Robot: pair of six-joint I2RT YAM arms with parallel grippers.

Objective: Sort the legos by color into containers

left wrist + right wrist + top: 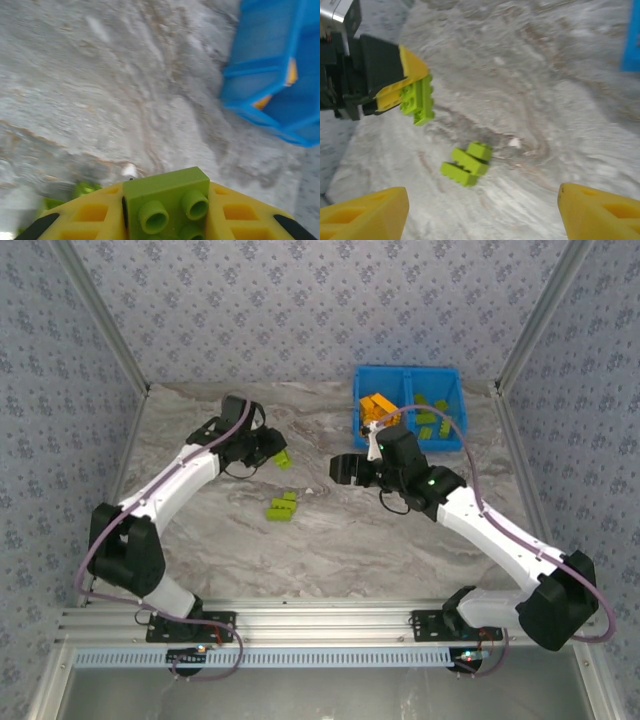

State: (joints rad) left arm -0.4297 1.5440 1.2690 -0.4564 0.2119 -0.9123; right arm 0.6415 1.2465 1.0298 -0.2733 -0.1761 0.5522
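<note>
The left hand (272, 455) is clenched on a studded lime-green brick (167, 197) of smooth plastic, held clear of the veined, marble-patterned counter (330, 550). At 6 o'clock from it a small cluster of loose green bricks (283, 508) lies on the counter. The right hand (345, 468) hangs released, its yellow ribbed fingers (365, 215) wide apart. The glossy rectangular blue bin (400, 370) sits at 1 o'clock, with orange bricks (378, 408) in its left compartment and sorted green bricks (432, 420) in its right.

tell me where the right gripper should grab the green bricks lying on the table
Pinch the green bricks across their short width, fingers on the long flat sides, coming straight down with the open right gripper. They lie flat and bunched on the table, so a sideways approach would likely just shove them.
</note>
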